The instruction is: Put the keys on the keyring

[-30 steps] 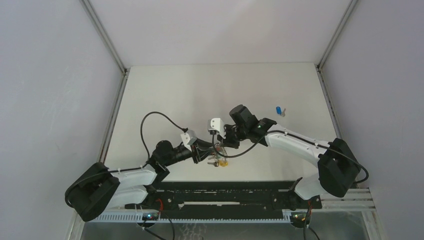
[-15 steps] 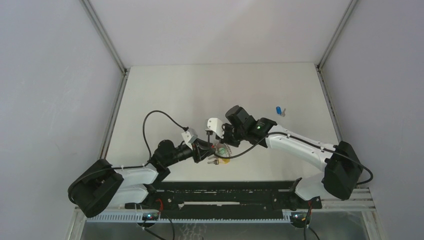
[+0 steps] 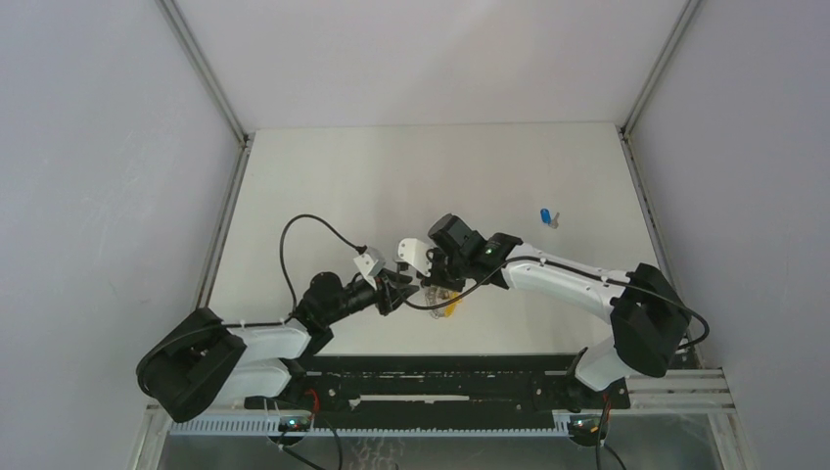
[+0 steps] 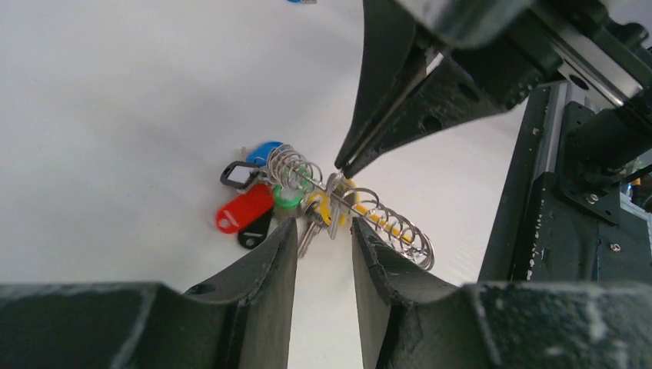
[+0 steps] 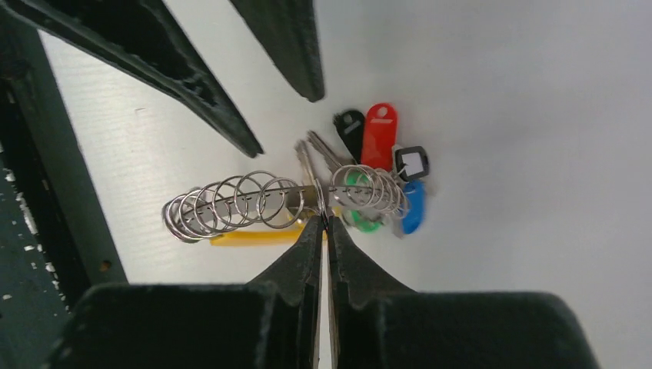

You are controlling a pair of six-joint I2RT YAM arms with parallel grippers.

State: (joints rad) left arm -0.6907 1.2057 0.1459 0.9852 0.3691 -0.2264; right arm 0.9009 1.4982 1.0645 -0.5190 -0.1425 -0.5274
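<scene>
Right gripper (image 5: 324, 223): closed, pinching keyring (image 5: 254, 201) at 12 o'clock.
Left gripper (image 4: 324, 229): narrowly parted, gripping nothing; keyring lying at 12 o'clock.

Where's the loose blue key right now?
Top view: the blue key lies alone on the table's far right side, beyond the right claw and well apart from the keyring.

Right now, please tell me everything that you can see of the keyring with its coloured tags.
The keyring is a long coil of thin silver wire loops, lying sideways over the white table. At one end hang plastic tags in red, black, blue and green, a black-framed one and bare silver keys. A yellow tag lies under the coil. The right gripper is shut on a loop near the middle. The left gripper is open beside it, not touching.
</scene>
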